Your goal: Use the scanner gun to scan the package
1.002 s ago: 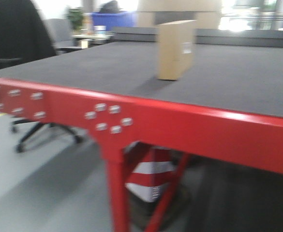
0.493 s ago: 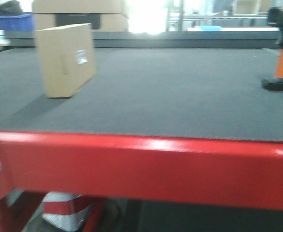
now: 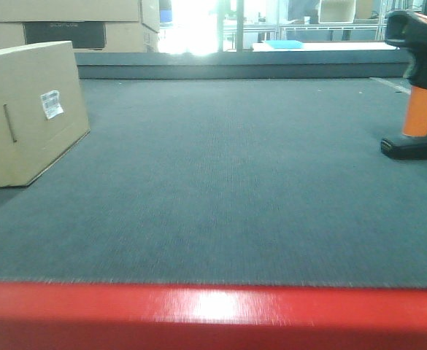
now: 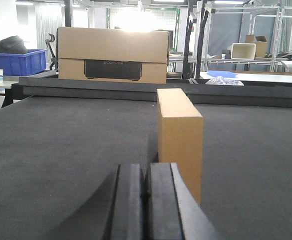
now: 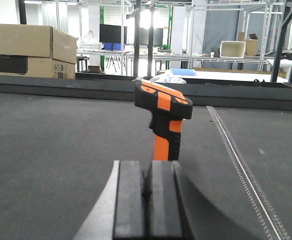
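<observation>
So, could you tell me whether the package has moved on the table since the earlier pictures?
No. The package only drifts left in frame; the camera moved, and it stays in front of the stacked boxes.

Left tool [image 4: 146, 175] has its jaws pressed flat together, gripping nothing, held level and low; right tool [image 5: 146, 172] looks the same.

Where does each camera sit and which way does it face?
Front view: low at the table's red edge, looking across at package left, scanner gun right; no robot parts.
Left wrist: behind the shut left gripper, facing the package's narrow side.
Right wrist: behind the shut right gripper, facing the scanner gun.
Shared: front and left wrist both show the package.
</observation>
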`<state>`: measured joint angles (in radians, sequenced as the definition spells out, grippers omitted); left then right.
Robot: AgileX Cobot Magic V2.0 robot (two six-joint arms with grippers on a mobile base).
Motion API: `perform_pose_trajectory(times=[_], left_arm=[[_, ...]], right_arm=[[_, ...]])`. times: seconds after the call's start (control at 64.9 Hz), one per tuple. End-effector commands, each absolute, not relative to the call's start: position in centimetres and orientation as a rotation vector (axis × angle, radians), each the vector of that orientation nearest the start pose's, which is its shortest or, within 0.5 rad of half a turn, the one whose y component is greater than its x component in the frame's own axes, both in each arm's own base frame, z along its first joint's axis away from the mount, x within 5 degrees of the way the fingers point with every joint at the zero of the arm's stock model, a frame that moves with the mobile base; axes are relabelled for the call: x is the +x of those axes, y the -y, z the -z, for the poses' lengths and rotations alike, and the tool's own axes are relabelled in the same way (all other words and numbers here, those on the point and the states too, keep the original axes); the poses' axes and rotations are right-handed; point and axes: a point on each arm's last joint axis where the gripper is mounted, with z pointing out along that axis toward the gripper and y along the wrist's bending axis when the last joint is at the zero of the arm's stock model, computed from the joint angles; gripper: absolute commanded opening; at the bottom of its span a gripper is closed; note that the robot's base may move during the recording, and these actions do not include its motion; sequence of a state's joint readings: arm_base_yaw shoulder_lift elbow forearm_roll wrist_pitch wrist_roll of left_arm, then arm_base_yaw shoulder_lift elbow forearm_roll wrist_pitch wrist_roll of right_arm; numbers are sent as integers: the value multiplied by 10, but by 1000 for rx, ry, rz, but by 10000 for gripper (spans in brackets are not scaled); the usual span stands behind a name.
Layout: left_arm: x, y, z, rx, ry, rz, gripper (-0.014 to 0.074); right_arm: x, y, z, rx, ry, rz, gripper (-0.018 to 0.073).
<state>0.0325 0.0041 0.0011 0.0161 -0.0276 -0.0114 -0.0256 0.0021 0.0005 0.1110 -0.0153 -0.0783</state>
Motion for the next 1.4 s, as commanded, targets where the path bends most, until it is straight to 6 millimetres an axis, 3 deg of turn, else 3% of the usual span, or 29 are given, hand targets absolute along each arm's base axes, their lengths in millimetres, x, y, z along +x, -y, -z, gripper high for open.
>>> perform_pose_trajectory(times=[0.0,1.388], left_arm=[[56,-1,-217,-15,-1441,-24,-111],[56,-1,-217,-15,-1441,-24,-111]], right_arm=[[56,2,-216,44,-1454,1,-162],[56,2,-216,44,-1454,1,-162]])
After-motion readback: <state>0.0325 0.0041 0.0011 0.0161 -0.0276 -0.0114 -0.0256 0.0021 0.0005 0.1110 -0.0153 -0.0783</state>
